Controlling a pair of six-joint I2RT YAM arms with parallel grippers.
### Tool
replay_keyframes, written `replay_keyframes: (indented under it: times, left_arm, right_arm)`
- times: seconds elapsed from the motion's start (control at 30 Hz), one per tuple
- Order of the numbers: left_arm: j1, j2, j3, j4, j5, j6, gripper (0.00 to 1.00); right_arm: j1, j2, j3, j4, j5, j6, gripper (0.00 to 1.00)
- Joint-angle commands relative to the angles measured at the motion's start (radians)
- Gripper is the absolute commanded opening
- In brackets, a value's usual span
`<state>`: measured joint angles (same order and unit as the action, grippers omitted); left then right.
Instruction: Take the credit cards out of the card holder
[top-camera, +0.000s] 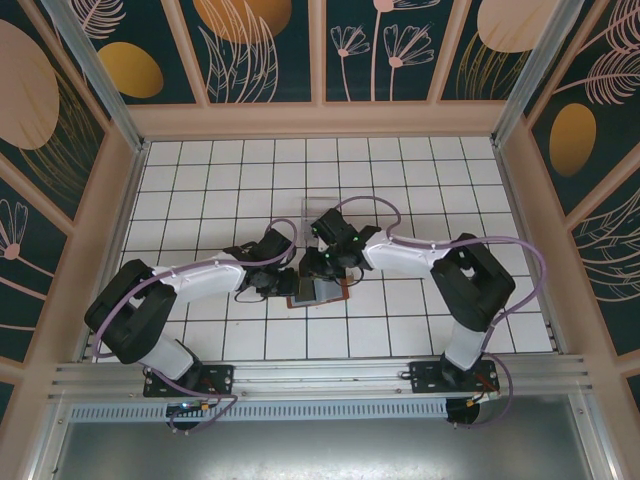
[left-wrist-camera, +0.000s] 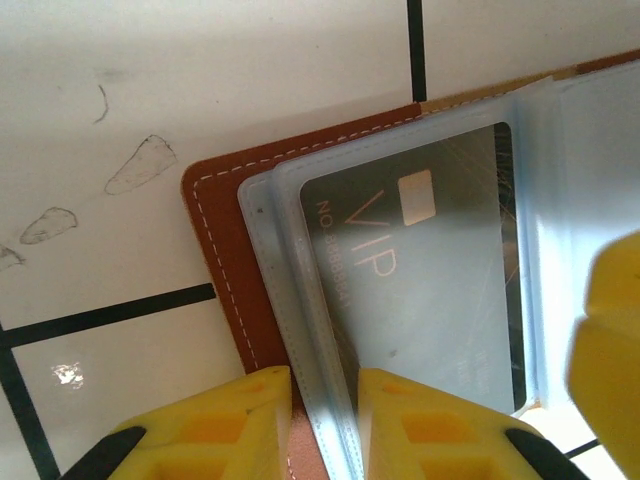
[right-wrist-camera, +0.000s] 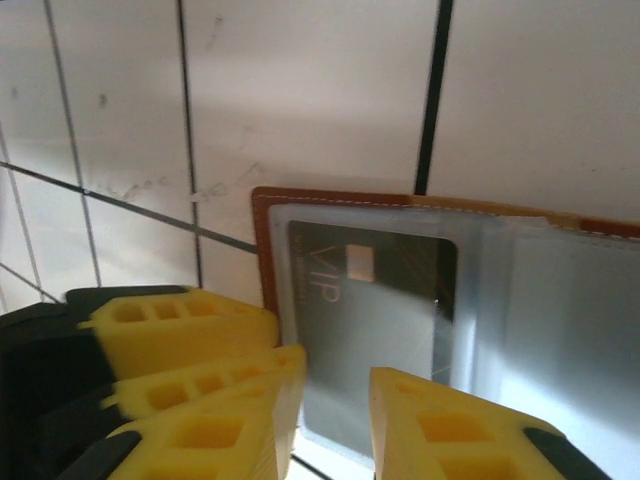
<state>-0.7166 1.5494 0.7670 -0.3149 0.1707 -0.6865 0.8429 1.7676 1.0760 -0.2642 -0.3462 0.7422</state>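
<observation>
Brown card holder lies open on the tiled bench, right between the two arms. A dark VIP card sits inside its clear sleeve. Left claw straddles the holder's edge, fingers narrowly apart. Gripping or not, can't tell. Right claw straddles the sleeve's edge too, with a small gap and the grip unclear.

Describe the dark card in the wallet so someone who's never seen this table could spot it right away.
Near the middle of the white tiled table lies an open brown leather card holder with pale blue plastic sleeves. Under the top sleeve sits the card: dark grey, with a pale square chip and VIP in pale lettering, the only dark thing against those sleeves.
</observation>
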Motion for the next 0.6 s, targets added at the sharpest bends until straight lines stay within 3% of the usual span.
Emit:
replay_keyframes:
  times: [0.0,0.57]
  left_arm:
    - [-0.007,0.011,-0.014,-0.011,-0.027,-0.009,0.26]
    - [-0.007,0.018,-0.015,-0.018,-0.024,0.007,0.25]
  right_arm:
    - [-0.013,0.026,-0.018,0.014,-0.012,-0.007,0.30]
    - [-0.015,0.070,-0.022,0.038,-0.037,-0.020,0.35]
